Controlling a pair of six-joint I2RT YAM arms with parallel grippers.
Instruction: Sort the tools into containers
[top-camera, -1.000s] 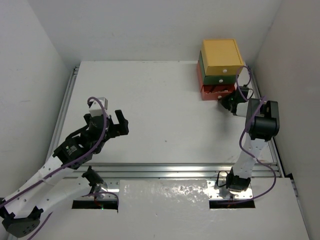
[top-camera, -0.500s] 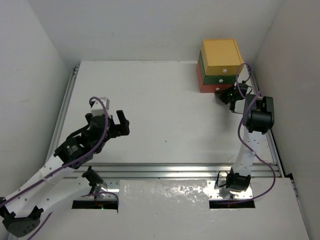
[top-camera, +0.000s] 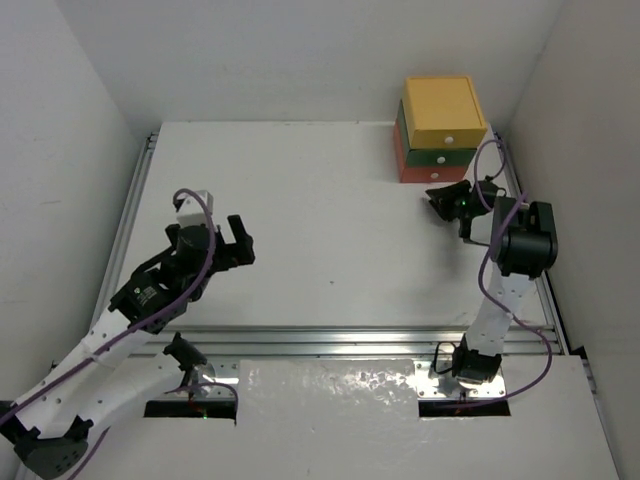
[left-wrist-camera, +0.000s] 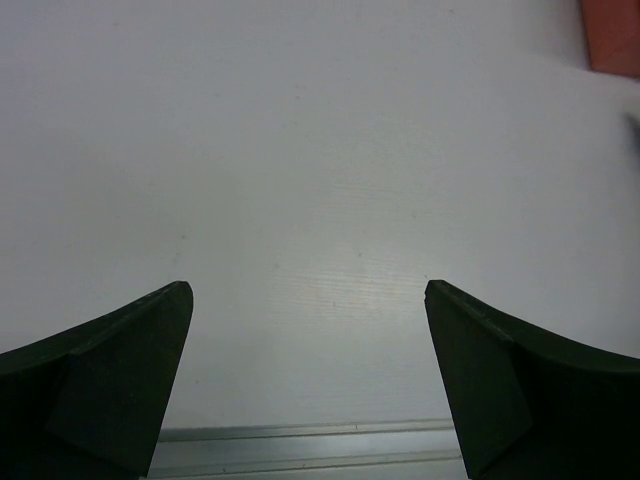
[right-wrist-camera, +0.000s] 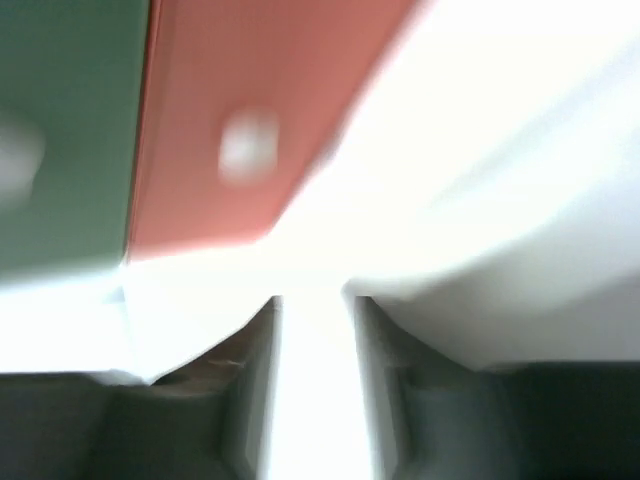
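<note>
Containers (top-camera: 441, 140) stand as one stack on the table (top-camera: 330, 200): the yellow drawer (top-camera: 443, 108) on top, the dark green drawer (top-camera: 440, 157) under it, the red-orange drawer (top-camera: 428, 174) at the bottom. Your right gripper (top-camera: 447, 200) hovers just in front of the stack, facing the red-orange front and its white knob (right-wrist-camera: 247, 145). Its fingers stand slightly apart with nothing between them, though that wrist view is blurred. Your left gripper (top-camera: 233, 243) is well apart from the stack, fingers spread wide, gripping nothing.

Drawer stack (top-camera: 440, 125) just beyond right claw (top-camera: 438, 202)
</note>
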